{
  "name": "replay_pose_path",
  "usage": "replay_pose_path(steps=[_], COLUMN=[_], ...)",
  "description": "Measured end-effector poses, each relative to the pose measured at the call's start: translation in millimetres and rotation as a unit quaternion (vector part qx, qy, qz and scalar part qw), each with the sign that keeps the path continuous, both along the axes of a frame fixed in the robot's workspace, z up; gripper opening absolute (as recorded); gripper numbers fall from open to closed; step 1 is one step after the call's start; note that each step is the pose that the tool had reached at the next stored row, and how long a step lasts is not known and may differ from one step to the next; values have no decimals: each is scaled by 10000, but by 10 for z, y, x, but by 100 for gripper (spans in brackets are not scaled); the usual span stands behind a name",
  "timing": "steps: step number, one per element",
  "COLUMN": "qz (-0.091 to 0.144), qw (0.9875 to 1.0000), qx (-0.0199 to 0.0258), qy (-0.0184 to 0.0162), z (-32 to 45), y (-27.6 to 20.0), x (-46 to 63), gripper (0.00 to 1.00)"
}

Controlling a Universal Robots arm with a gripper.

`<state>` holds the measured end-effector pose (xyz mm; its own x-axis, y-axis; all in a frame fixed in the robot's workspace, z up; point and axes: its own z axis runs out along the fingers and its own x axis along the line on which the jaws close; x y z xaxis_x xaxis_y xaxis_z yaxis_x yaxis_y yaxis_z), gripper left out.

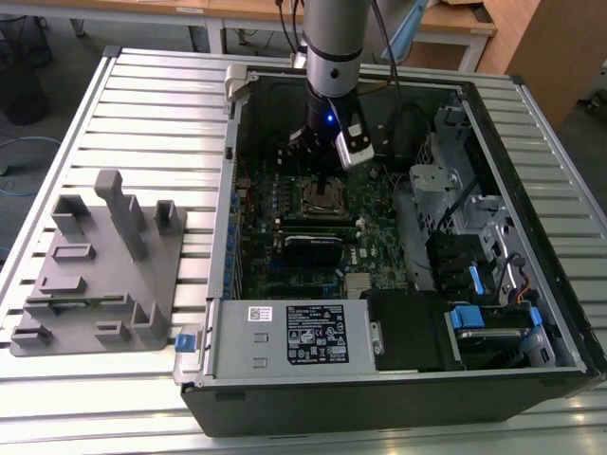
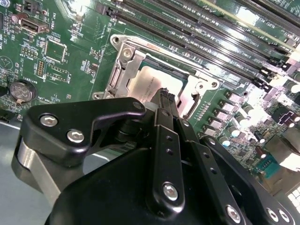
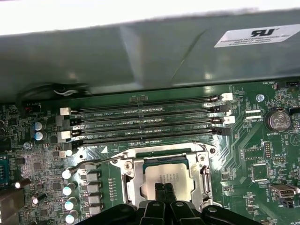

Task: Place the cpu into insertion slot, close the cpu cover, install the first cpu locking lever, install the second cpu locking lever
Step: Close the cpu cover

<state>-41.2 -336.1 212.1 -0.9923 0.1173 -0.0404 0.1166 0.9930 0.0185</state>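
Centrally, in the upper middle of the exterior view, the arm (image 1: 332, 38) reaches down into an open computer case (image 1: 379, 409) that lies on a slatted metal surface (image 1: 142, 104). A grey moulded fixture (image 1: 95, 265) stands on the slats at the exterior view's left, close beside the case.

Both wrist views show the gripper (image 3: 163, 186) with its two black fingers (image 3: 158, 199) drawn together and nothing between them. The tips sit directly over the cpu (image 3: 167, 174); whether they touch its face cannot be told.

The cpu lies flat in the insertion slot (image 1: 322, 197), dull silver face up. The cpu cover (image 3: 133, 182) lies down around it, and the chip shows through the cover's square window.

The green circuit board (image 3: 262, 154) surrounds the socket. Four long black memory slots (image 3: 145, 119) run parallel just beside the cover. A round coin cell (image 3: 276, 120) sits near one end of them.
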Motion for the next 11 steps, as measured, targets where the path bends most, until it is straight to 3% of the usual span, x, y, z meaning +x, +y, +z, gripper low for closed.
replay_pose_path(steps=[4, 11], qz=[1, 1], qw=[10000, 10000], qx=[-1, -1], qy=[-24, -28], z=[0, -19], y=[1, 1], x=[-58, -118], gripper=[10, 10])
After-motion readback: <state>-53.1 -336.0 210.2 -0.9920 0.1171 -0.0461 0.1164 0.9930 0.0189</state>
